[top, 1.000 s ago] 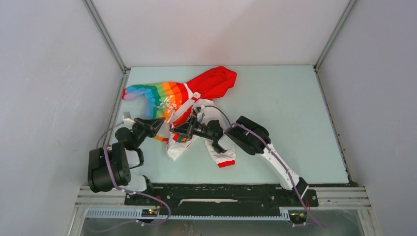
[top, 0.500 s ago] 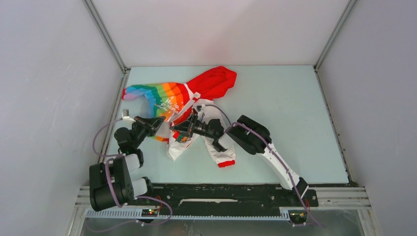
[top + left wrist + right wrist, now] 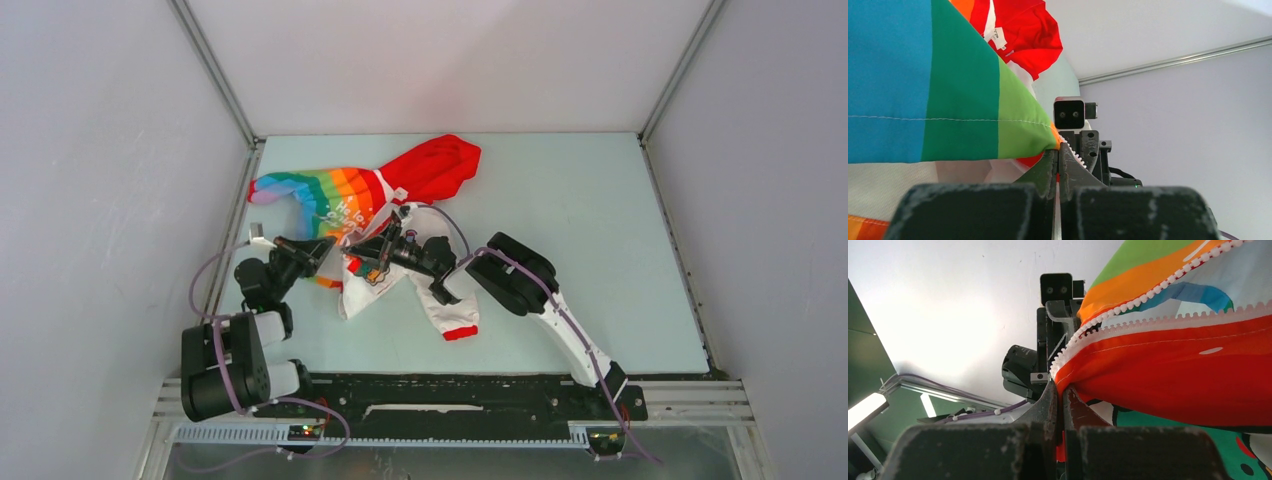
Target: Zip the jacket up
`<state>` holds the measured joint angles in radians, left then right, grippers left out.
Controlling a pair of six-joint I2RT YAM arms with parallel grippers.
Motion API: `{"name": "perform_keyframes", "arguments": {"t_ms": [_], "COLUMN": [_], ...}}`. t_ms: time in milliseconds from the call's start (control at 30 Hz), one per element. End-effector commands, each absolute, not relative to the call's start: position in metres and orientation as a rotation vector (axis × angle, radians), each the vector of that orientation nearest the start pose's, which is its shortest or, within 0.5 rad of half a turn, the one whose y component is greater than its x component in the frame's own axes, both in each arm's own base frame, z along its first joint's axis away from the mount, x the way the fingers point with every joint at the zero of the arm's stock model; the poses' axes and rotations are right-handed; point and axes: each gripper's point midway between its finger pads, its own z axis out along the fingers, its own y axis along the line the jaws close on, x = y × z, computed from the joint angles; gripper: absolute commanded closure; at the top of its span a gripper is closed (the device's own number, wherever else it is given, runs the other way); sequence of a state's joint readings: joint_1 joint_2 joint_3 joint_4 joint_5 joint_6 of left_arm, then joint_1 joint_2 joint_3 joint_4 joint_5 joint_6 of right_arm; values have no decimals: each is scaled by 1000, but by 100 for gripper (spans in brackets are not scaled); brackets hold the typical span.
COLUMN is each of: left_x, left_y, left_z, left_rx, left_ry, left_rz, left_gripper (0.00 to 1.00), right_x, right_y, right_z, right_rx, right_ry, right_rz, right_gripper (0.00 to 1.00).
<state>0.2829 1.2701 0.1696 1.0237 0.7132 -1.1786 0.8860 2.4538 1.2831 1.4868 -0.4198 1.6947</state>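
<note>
The jacket (image 3: 345, 200) lies at the table's back left, red hood (image 3: 435, 165) toward the rear, rainbow half on the left, white printed half (image 3: 365, 290) nearer. My left gripper (image 3: 328, 248) is shut on the jacket's bottom corner, where the rainbow cloth (image 3: 948, 95) ends at the zip teeth. My right gripper (image 3: 352, 258) faces it a few centimetres away and is shut on the red hem (image 3: 1168, 375) at the bottom of the zip. White zip teeth (image 3: 1128, 322) run up to the right in the right wrist view. The zip slider is hidden.
A white sleeve with a red cuff (image 3: 458, 330) trails toward the near edge beside the right arm. The enclosure's left wall rail (image 3: 232, 215) runs close to the left arm. Pale walls close the back and both sides.
The left arm's base link has swung down and toward the near edge. Both grippers have stayed shut on the jacket's bottom, and the right gripper has risen slightly.
</note>
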Motion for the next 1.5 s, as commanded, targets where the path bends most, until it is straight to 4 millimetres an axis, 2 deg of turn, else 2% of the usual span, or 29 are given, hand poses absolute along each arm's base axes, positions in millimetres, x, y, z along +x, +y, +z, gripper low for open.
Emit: {"name": "perform_keyframes", "arguments": {"t_ms": [0,233,400,900,1200,1467], "left_x": [316,310,307,312,313,311], "left_y": [-61,-64,-69,-62,-56,-57], "left_z": [164,184,183,179,172,180], "left_rx": [-624,-571,-565,-593,-627,-606], "left_ry": [1569,1479,1484,1490,1506,1473], "left_rz": [-1266,-1313,-1327,-1308,-1276,-1288], "left_gripper": [100,100,100,100,100,100], "right_x": [285,281,279,270,276,281], "right_y": [517,518,518,518,514,515], "right_z": [190,187,190,207,216,208], "right_rx": [185,199,172,88,112,160], "right_ry": [1623,1644,1639,1588,1547,1559], "right_rz": [2407,2432,2432,2404,2373,2368], "right_gripper": [100,100,100,100,100,100]}}
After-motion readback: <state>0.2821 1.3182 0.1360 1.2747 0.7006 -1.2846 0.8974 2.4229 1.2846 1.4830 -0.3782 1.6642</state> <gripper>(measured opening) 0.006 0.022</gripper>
